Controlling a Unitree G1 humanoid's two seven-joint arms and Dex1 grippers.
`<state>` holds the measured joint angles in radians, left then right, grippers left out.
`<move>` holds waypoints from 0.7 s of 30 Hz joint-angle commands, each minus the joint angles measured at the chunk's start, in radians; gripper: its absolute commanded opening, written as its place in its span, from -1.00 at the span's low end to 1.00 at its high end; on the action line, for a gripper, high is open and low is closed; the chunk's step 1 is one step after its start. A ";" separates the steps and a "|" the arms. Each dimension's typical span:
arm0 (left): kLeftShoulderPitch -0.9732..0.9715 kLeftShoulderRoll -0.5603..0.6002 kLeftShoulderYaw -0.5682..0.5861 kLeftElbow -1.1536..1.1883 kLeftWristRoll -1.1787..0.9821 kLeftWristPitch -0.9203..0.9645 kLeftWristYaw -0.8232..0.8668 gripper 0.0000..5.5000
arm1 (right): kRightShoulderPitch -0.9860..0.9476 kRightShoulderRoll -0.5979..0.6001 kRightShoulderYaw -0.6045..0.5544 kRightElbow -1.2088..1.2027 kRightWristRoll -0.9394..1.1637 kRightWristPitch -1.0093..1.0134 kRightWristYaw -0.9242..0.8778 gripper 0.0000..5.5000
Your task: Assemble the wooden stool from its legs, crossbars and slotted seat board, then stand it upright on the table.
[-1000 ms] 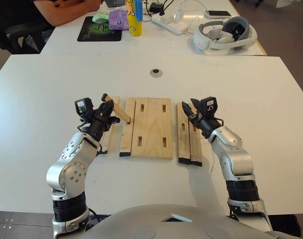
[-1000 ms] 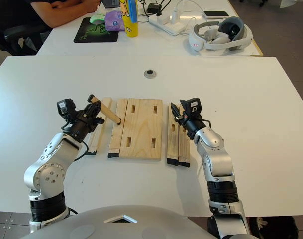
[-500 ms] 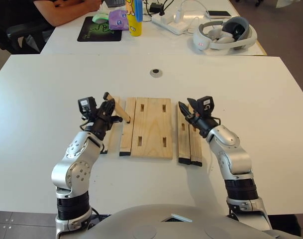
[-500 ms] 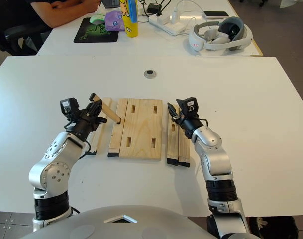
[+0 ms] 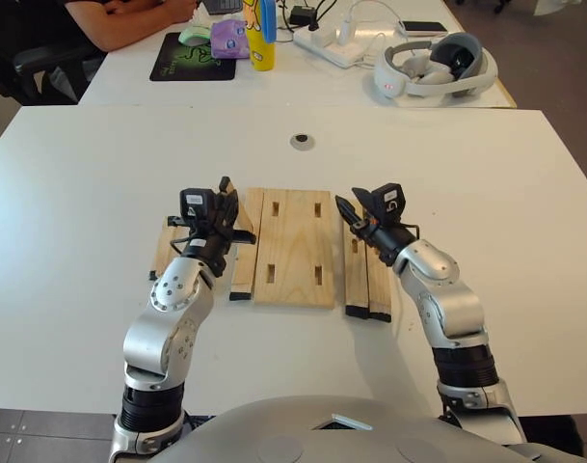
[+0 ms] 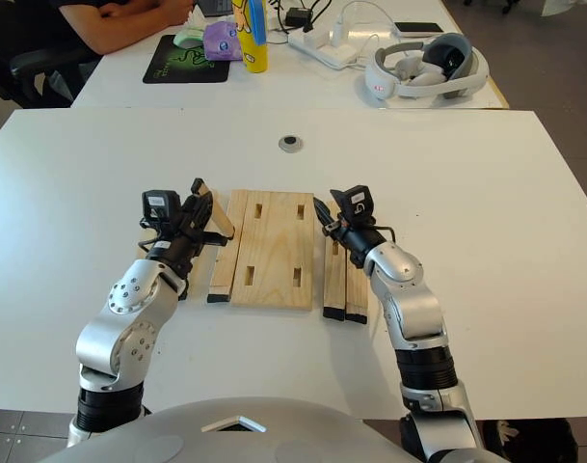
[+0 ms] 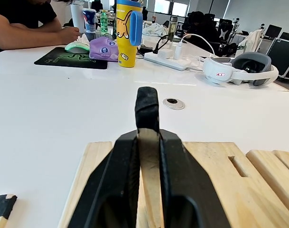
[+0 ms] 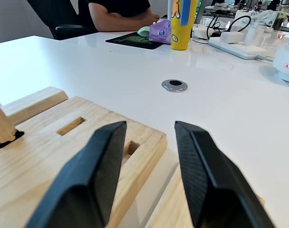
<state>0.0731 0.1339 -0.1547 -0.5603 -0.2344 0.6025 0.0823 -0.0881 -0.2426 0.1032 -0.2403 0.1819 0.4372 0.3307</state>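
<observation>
— What lies on the broad white table (image 5: 486, 193)?
— In the middle, flat, a pale wooden seat board (image 5: 293, 248) with four rectangular slots. One long wooden slat (image 5: 243, 275) lies just beside its left edge. A pair of wooden slats (image 5: 367, 280) runs along its right edge, and a shorter wooden piece (image 5: 164, 246) sits farther left.
— And the arms?
— Both are bent at the elbow, with the forearms stretched forward over the parts. The left gripper (image 7: 147, 138) hovers above the single slat. Its fingers are clamped tight on a slim wooden leg (image 7: 150, 185), whose black-capped end juts past the fingertips. The right gripper (image 8: 149, 130) hangs low over the seat board's far right corner, fingers partly open with nothing between them.
</observation>
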 commanded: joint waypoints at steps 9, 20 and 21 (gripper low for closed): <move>0.085 0.005 -0.077 0.094 0.098 0.041 -0.039 -0.85 | 0.027 -0.012 0.019 -0.048 -0.025 0.042 -0.005 -0.32; 0.067 0.010 -0.084 0.113 0.101 0.041 -0.096 -0.85 | 0.030 0.002 0.019 -0.054 -0.027 0.039 -0.023 -0.32; 0.076 0.014 -0.083 0.110 0.100 0.043 -0.102 -0.85 | 0.032 0.004 0.021 -0.056 -0.027 0.040 -0.025 -0.32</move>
<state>0.0563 0.1260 -0.2161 -0.4994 -0.1243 0.5536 0.0152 -0.0663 -0.2469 0.1240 -0.2753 0.1643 0.4690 0.3177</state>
